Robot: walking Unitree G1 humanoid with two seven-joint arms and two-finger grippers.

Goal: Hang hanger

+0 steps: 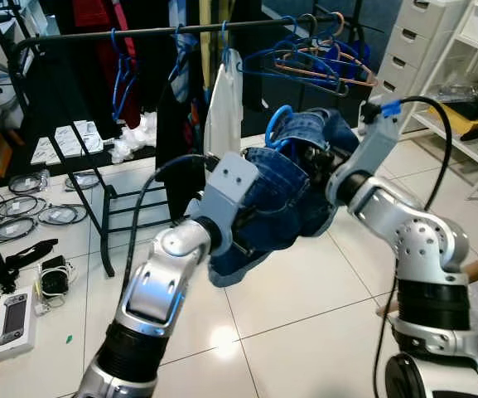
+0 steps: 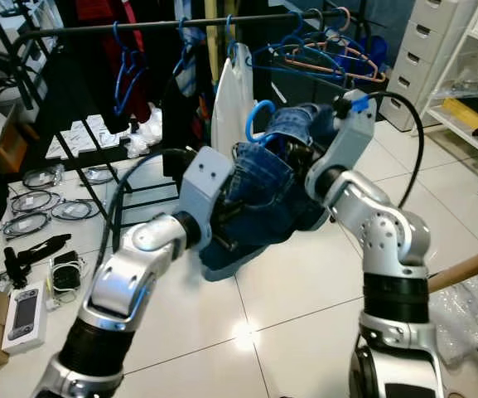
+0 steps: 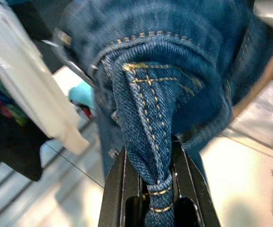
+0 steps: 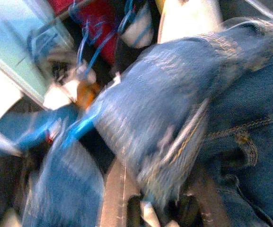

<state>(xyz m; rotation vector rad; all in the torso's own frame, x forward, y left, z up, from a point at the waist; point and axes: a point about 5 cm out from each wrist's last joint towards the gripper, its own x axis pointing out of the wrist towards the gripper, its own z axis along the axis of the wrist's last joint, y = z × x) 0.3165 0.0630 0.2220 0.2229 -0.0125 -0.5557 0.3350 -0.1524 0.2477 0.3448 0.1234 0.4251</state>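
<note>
Both grippers are up in front of my chest with denim between them. My left gripper has its two black fingers pinched tight on a seamed fold of the jeans; in the left wrist view the stitched seam runs straight down into the narrow gap between them. My right gripper looks clamped on a bunch of the same denim too, though that wrist picture is blurred and I judge it mostly from cloth pressed between the finger bases.

Now the hanger: its light blue hook pokes up out of the top of the bundle, just beside my right wrist, with the garment draped over the rest of it. So the hanger sits nearer my right arm than my left.

Ahead and above is the black rail, running side to side across my view, already carrying blue and copper hangers toward its right end and a white garment nearer the middle. The hook is well below the rail and short of it, so the coming move, as I read it, is up and forward. There's an open stretch to the left of the white garment, and that's where I'd aim.
</note>
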